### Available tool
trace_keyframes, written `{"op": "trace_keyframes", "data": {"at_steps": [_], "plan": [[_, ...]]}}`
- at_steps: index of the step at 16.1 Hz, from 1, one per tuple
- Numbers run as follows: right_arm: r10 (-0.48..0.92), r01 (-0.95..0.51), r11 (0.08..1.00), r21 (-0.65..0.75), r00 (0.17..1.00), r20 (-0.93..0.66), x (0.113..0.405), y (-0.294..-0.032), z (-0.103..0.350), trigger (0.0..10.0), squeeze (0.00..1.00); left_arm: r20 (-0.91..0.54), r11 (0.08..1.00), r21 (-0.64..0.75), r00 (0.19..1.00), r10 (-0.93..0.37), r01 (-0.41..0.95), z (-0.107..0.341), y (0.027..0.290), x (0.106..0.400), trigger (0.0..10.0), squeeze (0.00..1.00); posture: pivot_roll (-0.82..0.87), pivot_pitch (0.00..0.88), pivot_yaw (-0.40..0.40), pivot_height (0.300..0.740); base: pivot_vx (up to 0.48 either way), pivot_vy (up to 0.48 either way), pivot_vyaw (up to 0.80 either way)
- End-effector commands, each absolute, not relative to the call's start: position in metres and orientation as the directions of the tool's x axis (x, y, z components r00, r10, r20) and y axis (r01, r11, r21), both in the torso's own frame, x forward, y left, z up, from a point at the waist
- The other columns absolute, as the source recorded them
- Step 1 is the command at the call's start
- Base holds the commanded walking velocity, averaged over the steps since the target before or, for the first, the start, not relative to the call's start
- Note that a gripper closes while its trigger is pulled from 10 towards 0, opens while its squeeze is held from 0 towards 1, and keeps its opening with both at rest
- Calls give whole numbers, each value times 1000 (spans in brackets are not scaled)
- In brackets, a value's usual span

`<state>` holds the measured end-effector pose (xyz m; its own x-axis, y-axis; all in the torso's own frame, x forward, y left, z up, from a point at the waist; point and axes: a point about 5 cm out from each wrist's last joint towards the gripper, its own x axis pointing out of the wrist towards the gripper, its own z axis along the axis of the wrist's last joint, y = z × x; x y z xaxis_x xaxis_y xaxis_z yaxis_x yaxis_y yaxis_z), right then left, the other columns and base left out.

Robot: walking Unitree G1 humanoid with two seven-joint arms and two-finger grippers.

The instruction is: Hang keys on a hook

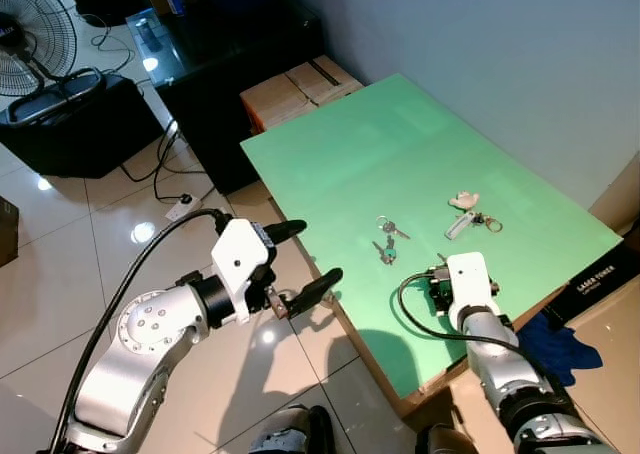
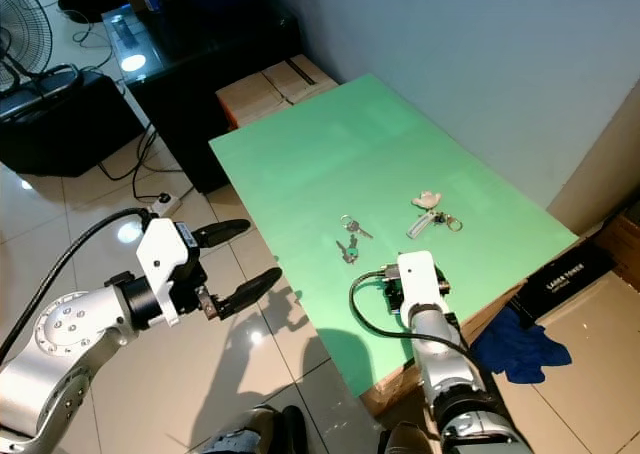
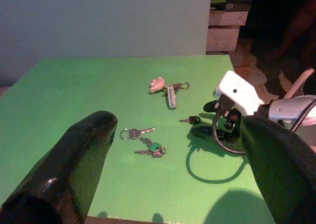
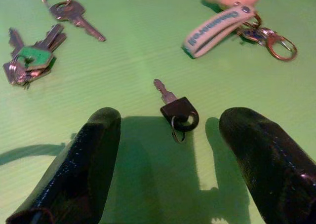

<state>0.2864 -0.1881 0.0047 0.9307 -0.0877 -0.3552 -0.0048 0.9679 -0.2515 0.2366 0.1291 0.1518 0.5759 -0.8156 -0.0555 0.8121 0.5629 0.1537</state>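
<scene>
Item, black-headed key (image 4: pixel 177 107): flat on the green table (image 1: pixel 420 144), near its front edge, untouched; we judge it the one to be picked, as it lies between the two spread fingers of our right gripper (image 4: pixel 168 160), which hovers just short of it.

Item, silver key on a ring (image 4: pixel 69 9), and green-tagged bunch (image 4: pixel 29 58) beside it: mid-table, apart from the black key.

Item, white strap fob with pink charm and clasp (image 4: pixel 222 24): farther back.

Item, left gripper (image 1: pixel 300 264): fingers wide apart, empty, off the table's left edge over the tiled floor (image 1: pixel 60 274).

Progress, by our reckoning: nothing grasped yet, so pickup, carry and hanging all remain.

Views: the right wrist view resolves the small ring on the black key; the left wrist view shows our right arm's white wrist and cable; the head views add the fan (image 1: pixel 30 24).
</scene>
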Motion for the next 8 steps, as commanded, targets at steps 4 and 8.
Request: {"op": "trace_keyframes", "data": {"at_steps": [4, 8], "plan": [[-162, 101, 980, -172, 907, -388, 274, -187, -9, 10000, 0, -62, 565, 170, 581, -811, 807, 154, 136, 236, 10000, 0, 117, 125, 177, 740, 0, 0, 0], [-201, 161, 978, -132, 896, -395, 274, -190, -10, 10000, 0, -63, 563, 171, 580, -812, 808, 154, 136, 237, 10000, 0, 122, 134, 180, 740, 0, 0, 0]]}}
